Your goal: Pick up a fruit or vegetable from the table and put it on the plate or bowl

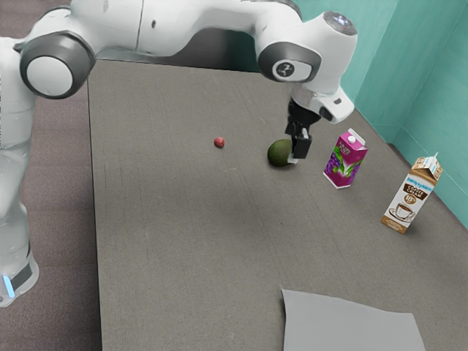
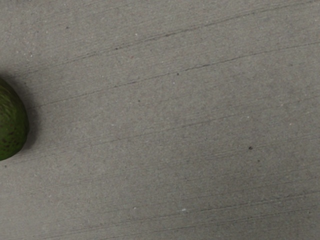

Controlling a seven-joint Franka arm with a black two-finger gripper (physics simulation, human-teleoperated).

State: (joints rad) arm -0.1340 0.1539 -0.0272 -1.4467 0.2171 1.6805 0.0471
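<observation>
A dark green avocado [image 1: 278, 153] lies on the grey table [image 1: 183, 234], near its middle. My gripper [image 1: 298, 150] is above the table, right beside the avocado on the exterior view's right, open with nothing between its fingers. In the wrist view the avocado [image 2: 11, 122] sits off to one side of the hand, and bare table [image 2: 175, 125] lies under it. A small red fruit [image 1: 219, 142] rests further to the exterior view's left.
A purple juice carton [image 1: 345, 159] stands just right of the gripper, and a brown and white coffee carton [image 1: 412, 195] further right. A flat grey sheet [image 1: 351, 323] lies at the table's near right corner. Teal walls rise behind.
</observation>
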